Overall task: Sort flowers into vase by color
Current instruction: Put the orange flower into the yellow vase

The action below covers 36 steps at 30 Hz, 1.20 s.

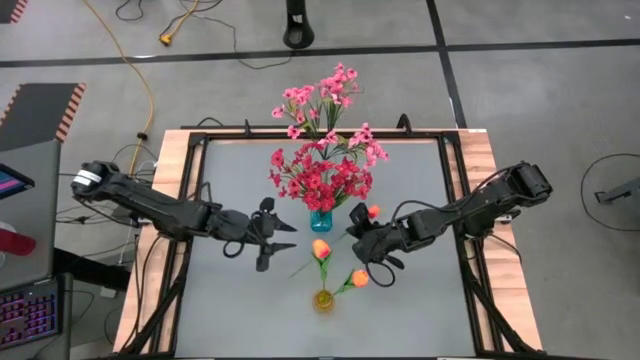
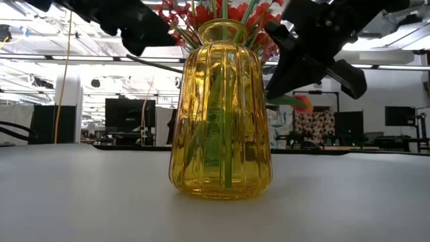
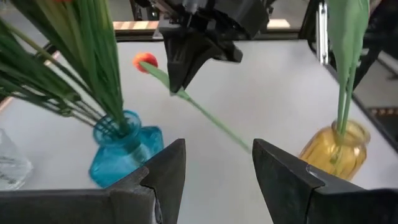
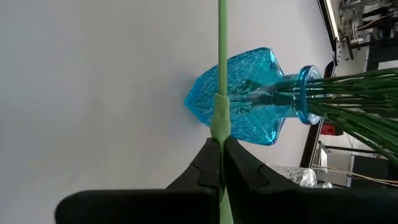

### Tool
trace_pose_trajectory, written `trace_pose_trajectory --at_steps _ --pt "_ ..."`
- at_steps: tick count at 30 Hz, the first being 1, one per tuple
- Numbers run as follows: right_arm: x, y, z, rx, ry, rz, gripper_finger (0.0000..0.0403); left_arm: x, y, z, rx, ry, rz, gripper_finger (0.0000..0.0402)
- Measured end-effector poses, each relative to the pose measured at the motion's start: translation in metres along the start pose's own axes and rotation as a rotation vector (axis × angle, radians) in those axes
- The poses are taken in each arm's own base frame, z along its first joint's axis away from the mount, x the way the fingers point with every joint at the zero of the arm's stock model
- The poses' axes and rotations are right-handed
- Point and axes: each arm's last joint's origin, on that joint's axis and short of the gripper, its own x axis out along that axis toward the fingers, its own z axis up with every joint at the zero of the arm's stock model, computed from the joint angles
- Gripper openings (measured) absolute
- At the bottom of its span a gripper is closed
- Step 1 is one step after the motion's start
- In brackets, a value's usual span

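Observation:
My right gripper (image 1: 358,228) is shut on an orange tulip, whose bud (image 1: 373,211) shows beside the fingers and whose green stem (image 1: 305,263) slants toward the table's near left. This is just right of the blue vase (image 1: 320,220), which holds red and pink sprays (image 1: 320,175). The yellow vase (image 1: 323,298) stands on the table nearer, with two orange tulips (image 1: 320,248) in it. My left gripper (image 1: 272,236) hovers open left of the blue vase and touches nothing. More pink sprays (image 1: 322,100) rise at the far edge. My right gripper pinches the tulip's green stem (image 4: 221,124) between its two fingers (image 3: 186,59), a short way below the bud (image 3: 145,60). The fingers lie across the stem. The tulip is lifted off the table and tilted, its long free end (image 3: 239,138) reaching toward my left gripper (image 3: 217,180).
The blue vase (image 3: 124,149) and the yellow vase (image 3: 333,152) stand close together in mid-table, with the held stem between them. A clear glass object (image 3: 9,168) sits beyond the blue vase. The grey tabletop (image 1: 230,310) has open room on its left and right sides.

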Motion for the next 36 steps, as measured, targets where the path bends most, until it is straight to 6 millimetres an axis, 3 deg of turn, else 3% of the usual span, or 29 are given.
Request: trace_pose_trajectory --at_steps 14,22,27,36 --pt "0.0 -0.004 0.006 0.041 -0.074 -0.024 0.0038 0.042 0.002 -0.012 -0.33 0.0 -0.054 0.0174" --pt "0.008 0.0 0.008 0.006 -0.067 -0.019 0.0037 0.065 0.002 -0.005 -0.451 0.035 -0.128 0.0174" --pt "0.017 0.011 0.013 -0.126 -0.072 -0.014 0.0038 0.07 0.003 -0.003 -0.533 0.051 -0.129 0.0174" --pt "0.024 0.007 0.021 -0.081 -0.098 -0.115 0.0038 0.069 0.003 -0.011 -0.614 0.137 -0.09 0.0174"
